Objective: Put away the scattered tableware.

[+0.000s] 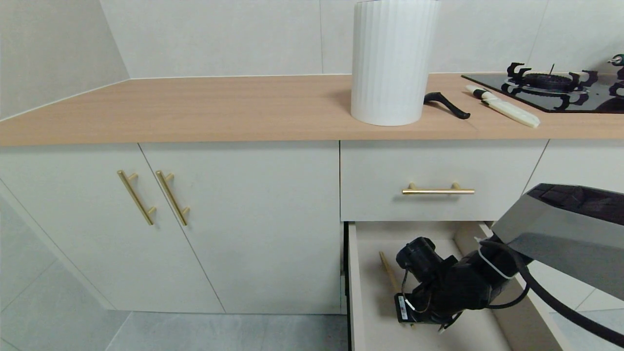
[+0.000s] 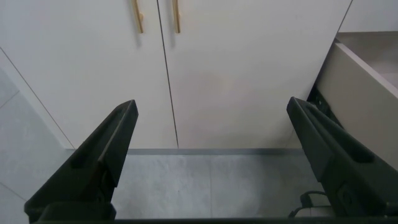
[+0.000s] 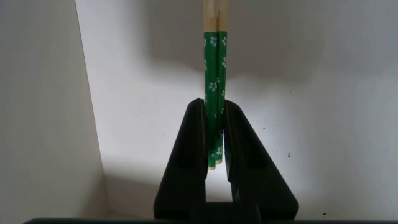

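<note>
While our right gripper [image 3: 214, 107] is sitting inside the open drawer [image 1: 358, 292], its jaws are closing almost fully on a pair of chopsticks [image 3: 215, 56]. The two sticks are lying side by side and touching, with their green, white-flowered ends between the fingers and their plain wooden ends pointing away over the pale drawer floor. We cannot tell whether they are resting on that floor.

Our left gripper [image 2: 212, 107] is hanging with its jaws spread wide and gripping nothing. It is facing the white cabinet doors [image 1: 243, 219] above the grey floor tiles [image 1: 219, 331].

Directly above the open drawer, a second drawer front [image 1: 438, 161] is sitting closed behind its brass handle [image 1: 438, 191]. A wooden countertop [image 1: 219, 107] is running across the cabinets under a pale tiled wall [image 1: 219, 34]. It is carrying a white ribbed canister [image 1: 392, 63], a black handle [image 1: 446, 103] just beside it, a cream knife [image 1: 504, 107] and a black hob [image 1: 551, 90].
</note>
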Controlling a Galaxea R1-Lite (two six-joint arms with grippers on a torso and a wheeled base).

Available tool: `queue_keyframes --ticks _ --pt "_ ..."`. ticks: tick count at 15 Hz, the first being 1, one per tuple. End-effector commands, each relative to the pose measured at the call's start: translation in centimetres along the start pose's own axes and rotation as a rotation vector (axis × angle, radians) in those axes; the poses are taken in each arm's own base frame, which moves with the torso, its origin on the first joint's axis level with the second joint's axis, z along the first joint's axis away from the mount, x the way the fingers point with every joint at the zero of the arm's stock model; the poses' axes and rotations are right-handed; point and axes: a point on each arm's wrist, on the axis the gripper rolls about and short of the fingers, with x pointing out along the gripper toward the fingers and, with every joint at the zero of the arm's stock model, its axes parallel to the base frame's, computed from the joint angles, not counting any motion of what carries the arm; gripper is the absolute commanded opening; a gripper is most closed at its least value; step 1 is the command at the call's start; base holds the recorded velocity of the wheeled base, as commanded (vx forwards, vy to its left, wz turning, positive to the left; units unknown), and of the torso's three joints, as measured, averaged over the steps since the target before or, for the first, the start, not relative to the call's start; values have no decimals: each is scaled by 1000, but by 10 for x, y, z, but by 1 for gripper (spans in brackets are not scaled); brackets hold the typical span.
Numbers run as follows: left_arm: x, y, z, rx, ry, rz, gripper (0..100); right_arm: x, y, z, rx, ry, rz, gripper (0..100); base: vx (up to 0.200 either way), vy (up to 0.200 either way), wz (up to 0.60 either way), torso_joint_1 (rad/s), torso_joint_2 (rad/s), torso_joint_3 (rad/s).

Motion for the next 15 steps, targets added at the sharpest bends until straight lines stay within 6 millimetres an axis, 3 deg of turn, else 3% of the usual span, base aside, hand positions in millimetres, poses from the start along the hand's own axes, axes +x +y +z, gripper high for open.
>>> queue_keyframes --ticks 1,2,3,11,13,15 --pt "0 0 0 0 1 1 100 1 0 0 -1 2 0 0 0 0 0 0 0 0" --pt "0 0 0 0 1 1 100 1 0 0 0 2 0 0 0 0 0 0 0 0" --pt "0 0 0 0 1 -1 100 1 0 0 0 2 0 100 0 0 0 0 0 0" --pt "0 0 0 0 1 -1 100 -9 1 2 -1 -15 9 100 0 0 0 0 0 0" --pt "0 0 0 0 1 -1 100 -41 3 10 1 -83 42 100 0 0 0 0 0 0" --pt "0 0 0 0 1 -1 100 -88 -3 19 19 -166 75 100 0 0 0 0 0 0"
